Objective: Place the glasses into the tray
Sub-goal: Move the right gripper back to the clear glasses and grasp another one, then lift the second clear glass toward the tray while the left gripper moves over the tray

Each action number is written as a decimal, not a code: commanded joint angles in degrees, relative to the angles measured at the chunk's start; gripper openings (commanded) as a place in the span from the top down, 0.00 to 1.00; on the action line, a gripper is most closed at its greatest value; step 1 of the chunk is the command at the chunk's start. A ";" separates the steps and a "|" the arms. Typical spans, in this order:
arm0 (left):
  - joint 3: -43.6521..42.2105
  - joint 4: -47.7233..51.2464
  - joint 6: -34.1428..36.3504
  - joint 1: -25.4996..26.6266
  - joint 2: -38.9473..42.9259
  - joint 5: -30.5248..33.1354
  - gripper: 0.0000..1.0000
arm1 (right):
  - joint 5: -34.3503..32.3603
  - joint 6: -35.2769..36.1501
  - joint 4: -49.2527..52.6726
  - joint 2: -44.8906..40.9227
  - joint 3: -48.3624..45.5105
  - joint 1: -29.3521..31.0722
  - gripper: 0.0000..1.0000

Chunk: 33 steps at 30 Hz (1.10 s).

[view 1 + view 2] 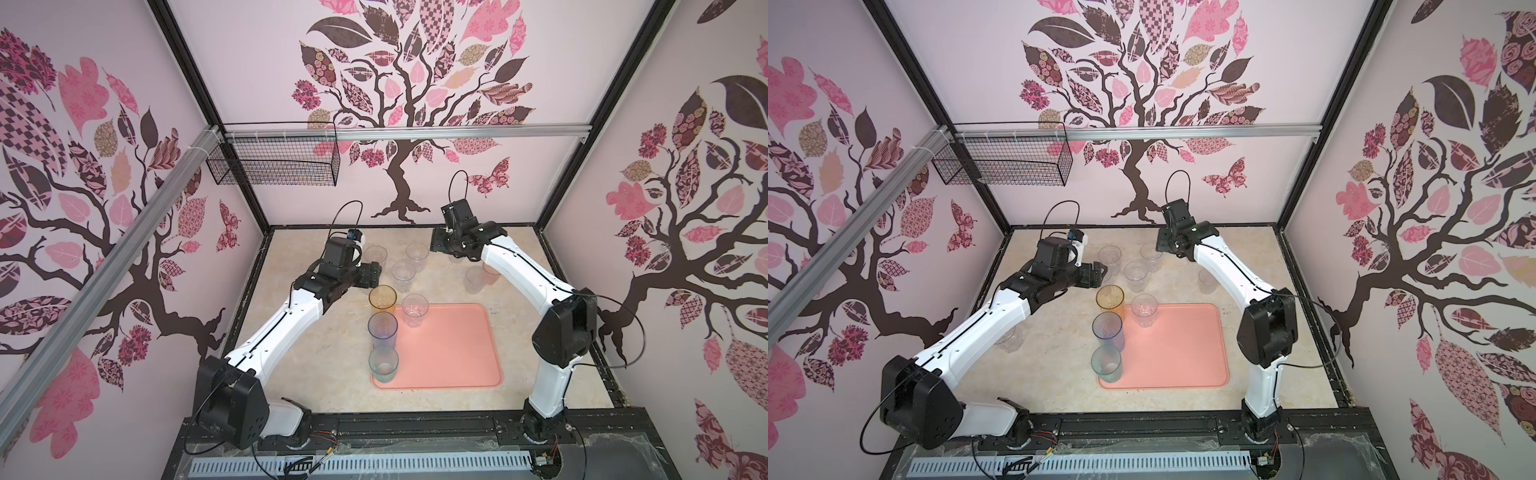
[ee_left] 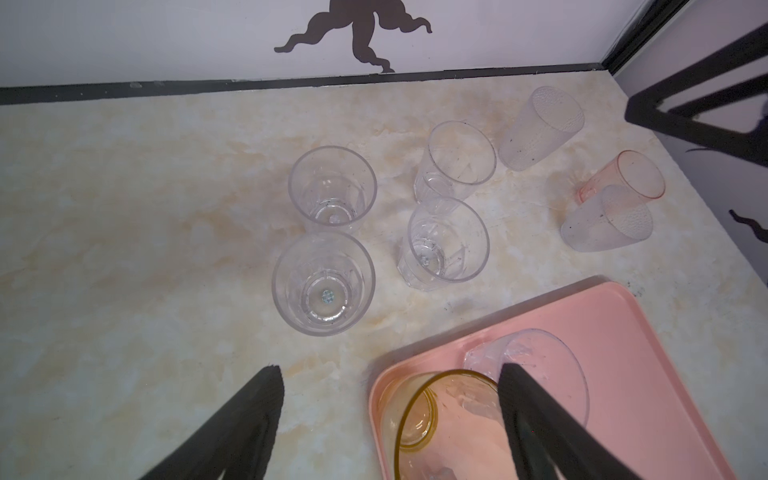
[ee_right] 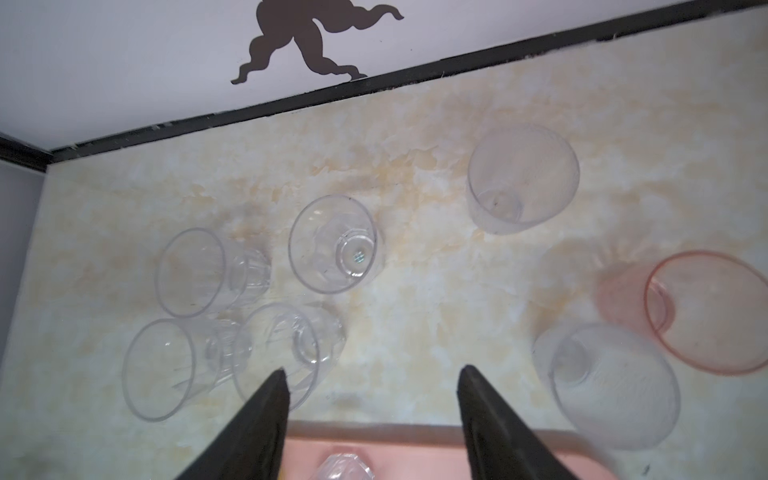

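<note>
Glasses partly loaded on the tray, both grippers empty.
Amber glass (image 1: 382, 297), tall blue-grey glass (image 1: 382, 330) and teal glass (image 1: 383, 365) stand in a row along the left edge of the salmon-pink tray (image 1: 457, 357), with a clear faceted glass (image 1: 414, 311) just beside the amber one. Four clear tumblers (image 2: 332, 187) stand on the marbled table (image 1: 299, 357) beyond the tray. Two frosted tumblers (image 2: 540, 129) and a pinkish tumbler (image 2: 623, 174) stand apart from them, near the right arm. The left gripper (image 2: 388, 380) hovers just behind the amber glass, its fingers spread wide and pinching nothing. The right gripper (image 3: 372, 376) hangs over bare table between the clear and frosted groups, its fingers parted with nothing between them.
</note>
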<state>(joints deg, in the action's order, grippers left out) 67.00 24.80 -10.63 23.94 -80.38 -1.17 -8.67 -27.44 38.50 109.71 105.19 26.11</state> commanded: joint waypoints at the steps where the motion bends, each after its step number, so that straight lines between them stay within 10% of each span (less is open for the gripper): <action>1: 4.06 -2.05 4.76 -0.05 -2.61 3.86 0.15 | 1.52 -0.47 0.98 6.77 6.01 -0.36 0.46; 33: 13.92 0.95 4.04 0.00 -15.53 -9.38 0.17 | 2.18 2.61 7.28 34.84 30.44 -2.16 0.76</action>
<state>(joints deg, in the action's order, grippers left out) 77.56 24.14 -5.96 23.94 -94.67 -8.78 -6.07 -25.67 44.91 143.20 133.88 24.18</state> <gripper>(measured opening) 0.832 0.259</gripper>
